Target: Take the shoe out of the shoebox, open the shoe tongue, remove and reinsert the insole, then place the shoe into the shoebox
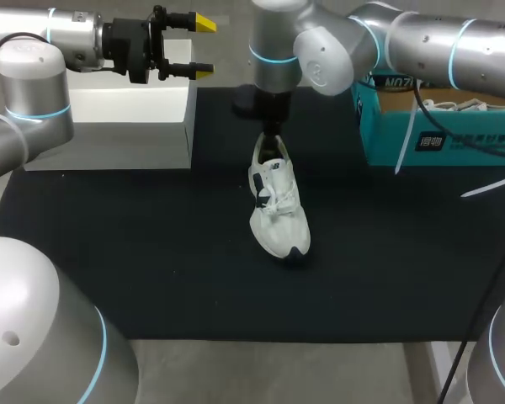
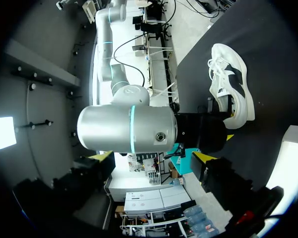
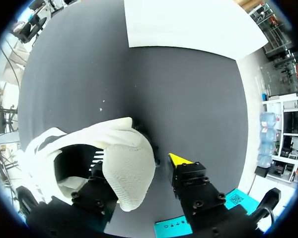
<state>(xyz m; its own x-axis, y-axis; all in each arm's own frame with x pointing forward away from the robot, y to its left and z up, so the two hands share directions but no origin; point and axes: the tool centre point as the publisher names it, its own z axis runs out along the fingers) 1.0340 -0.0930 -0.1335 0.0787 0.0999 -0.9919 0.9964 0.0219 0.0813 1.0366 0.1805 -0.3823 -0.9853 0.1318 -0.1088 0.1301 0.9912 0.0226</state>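
Observation:
A white shoe [image 1: 275, 210] with dark side marks lies on the black mat, toe toward me and heel toward the back. My right gripper [image 1: 273, 135] comes down on the heel. In the right wrist view my right gripper [image 3: 139, 166] straddles the heel collar [image 3: 131, 168]. One finger is hidden inside the shoe. The other yellow fingertip [image 3: 179, 159] stands outside with a strip of mat between it and the heel. My left gripper [image 1: 189, 46] hangs open and empty high at the back left. The left wrist view shows the shoe [image 2: 231, 87] beyond that gripper [image 2: 154, 158].
The teal shoebox [image 1: 442, 130] stands open at the back right, with paper inside. A white box [image 1: 109, 118] sits at the back left, its top [image 3: 188, 25] ahead of the right gripper. The black mat [image 1: 151, 252] covers the table.

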